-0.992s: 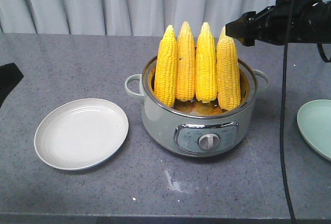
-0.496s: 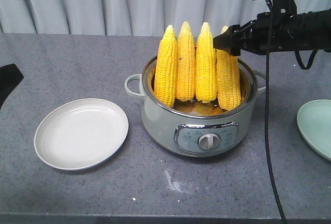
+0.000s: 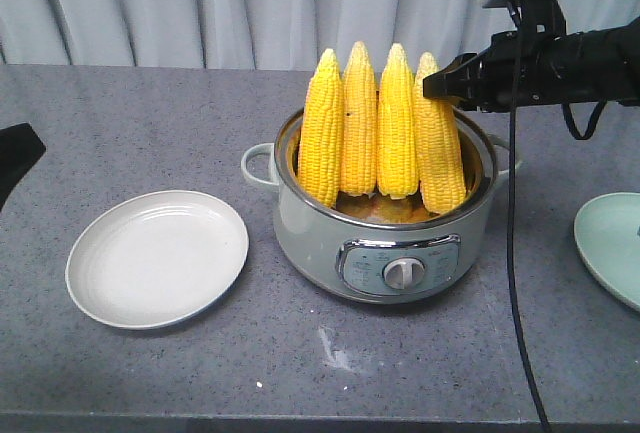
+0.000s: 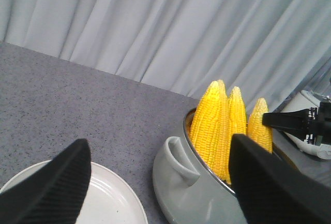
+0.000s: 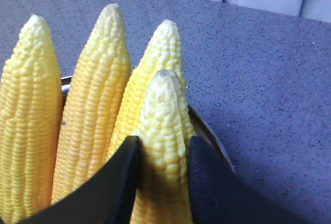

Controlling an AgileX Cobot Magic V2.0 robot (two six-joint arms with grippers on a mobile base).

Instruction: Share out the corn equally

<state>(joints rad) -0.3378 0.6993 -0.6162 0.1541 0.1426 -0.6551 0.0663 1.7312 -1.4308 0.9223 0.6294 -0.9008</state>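
Observation:
Several corn cobs stand upright, tips up, in a pale green electric pot (image 3: 310, 223) at the table's middle. My right gripper (image 3: 440, 83) reaches in from the right and is shut on the upper part of the rightmost cob (image 3: 442, 148). In the right wrist view its black fingers (image 5: 124, 172) press both sides of that cob (image 5: 163, 110), just below the pale tip. The other cobs (image 3: 359, 118) lean side by side to its left. My left gripper (image 4: 160, 149) hangs open, holding nothing, over the table's left side to the left of a white plate (image 4: 103, 203).
The empty white plate (image 3: 157, 258) lies left of the pot. An empty pale green plate (image 3: 610, 243) is cut off by the right edge. A black cable (image 3: 512, 253) hangs from the right arm down past the pot. Grey curtains close the back.
The right gripper came in from the right to the rightmost cob's top and closed on it. That cob's tip now leans slightly left. The left arm has not moved.

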